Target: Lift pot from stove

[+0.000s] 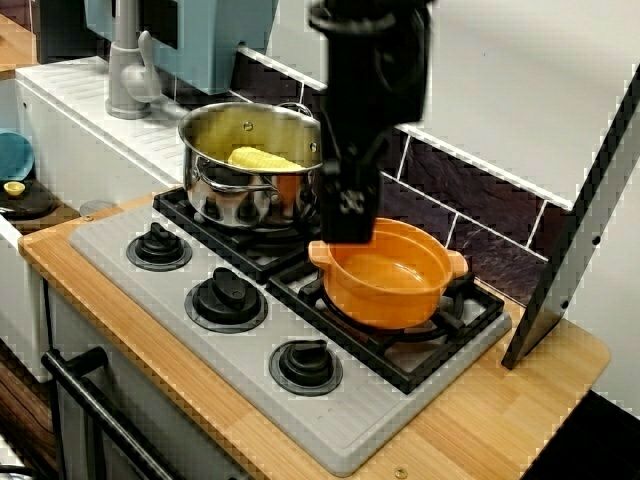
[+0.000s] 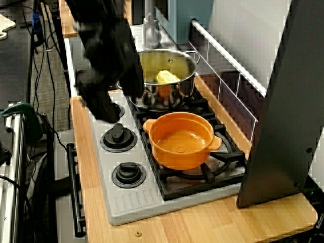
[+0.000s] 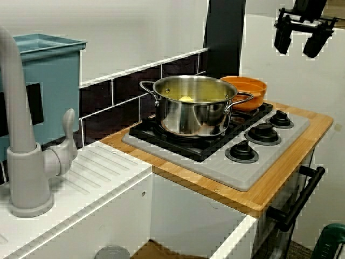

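Orange pot (image 1: 390, 275): seated on the stove (image 1: 200, 345) right burner grate beside steel pot (image 1: 250, 160); gripper (image 3: 301, 36) raised well above, fingers spread, holding nothing; lift not yet begun.

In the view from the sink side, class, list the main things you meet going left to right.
Grey faucet → blue box → steel pot → orange pot → claw, hanging high above the stove.
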Controlling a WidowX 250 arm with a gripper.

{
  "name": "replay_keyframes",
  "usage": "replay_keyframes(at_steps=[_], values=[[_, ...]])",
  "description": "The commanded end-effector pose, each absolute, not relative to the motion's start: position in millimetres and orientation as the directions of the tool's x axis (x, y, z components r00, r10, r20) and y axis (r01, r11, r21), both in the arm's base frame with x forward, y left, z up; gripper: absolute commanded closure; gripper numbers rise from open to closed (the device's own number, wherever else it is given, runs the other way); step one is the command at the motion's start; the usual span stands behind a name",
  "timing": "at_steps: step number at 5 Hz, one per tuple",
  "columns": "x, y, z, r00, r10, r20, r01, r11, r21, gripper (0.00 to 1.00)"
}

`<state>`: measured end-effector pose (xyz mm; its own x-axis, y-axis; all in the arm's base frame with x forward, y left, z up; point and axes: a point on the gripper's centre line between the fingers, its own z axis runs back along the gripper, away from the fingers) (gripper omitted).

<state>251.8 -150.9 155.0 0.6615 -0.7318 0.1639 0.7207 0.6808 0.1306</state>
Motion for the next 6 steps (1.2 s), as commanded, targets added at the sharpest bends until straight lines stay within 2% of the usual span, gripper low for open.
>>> replay_keyframes(at_steps=[1, 3, 6], values=[[277, -152, 155, 0.820, -0.551, 0.155, 0.551, 0.833, 0.051, 0.00], [280, -162, 162, 0.751, -0.585, 0.306, 0.599, 0.799, 0.058, 0.00], [288, -176, 154, 0.694, -0.613, 0.378, 0.617, 0.777, 0.127, 0.00]])
